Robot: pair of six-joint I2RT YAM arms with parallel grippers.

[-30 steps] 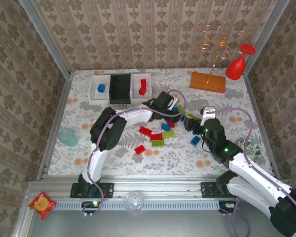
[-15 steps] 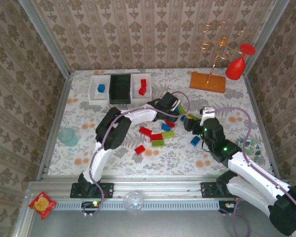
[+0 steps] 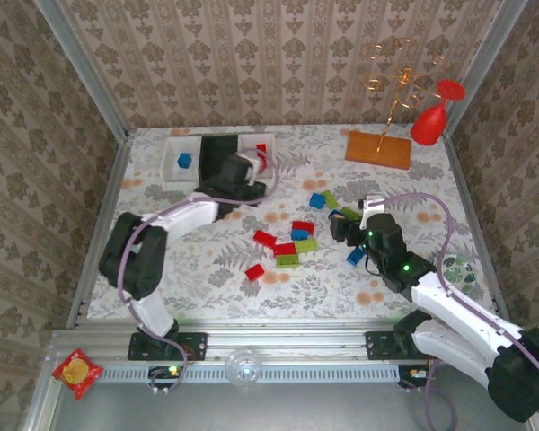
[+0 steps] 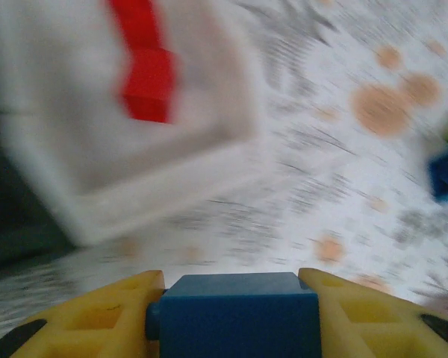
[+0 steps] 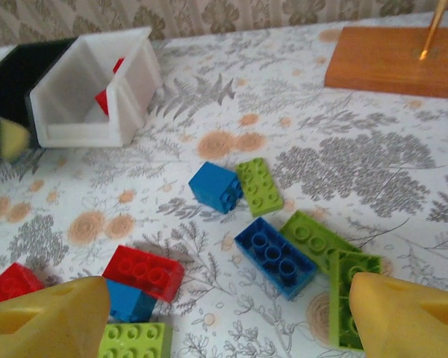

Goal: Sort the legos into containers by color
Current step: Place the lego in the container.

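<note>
The jaws of the left gripper (image 3: 235, 171) are closed on a small blue plastic brick (image 4: 235, 317), which sits squarely between the two yellow fingers (image 4: 97, 317). This gripper hangs at the near side of the row of bins, about where the black square middle bin (image 3: 217, 145) meets the right white square bin (image 4: 157, 198). That white bin holds red bricks (image 4: 145, 78). The left white square bin (image 3: 172, 163) holds one blue brick (image 3: 185, 161).

The jaws of the right gripper (image 5: 228, 309) stand wide open, gripping nothing, low over the scattered bricks on the floral-patterned table (image 3: 207, 265). Ahead of them lie a long blue studded brick (image 5: 276, 257) touching two lime green bricks (image 5: 313, 237), and farther on a square blue brick (image 5: 215, 186) against another lime green one (image 5: 258, 186). A red brick (image 5: 143, 272) lies by the left finger.

Left of the pile a teal cup stands on the table, hidden by the left arm. A flat wooden base (image 3: 378, 149) sits far right, and an aluminium rail (image 3: 103, 224) borders the table's left side.
</note>
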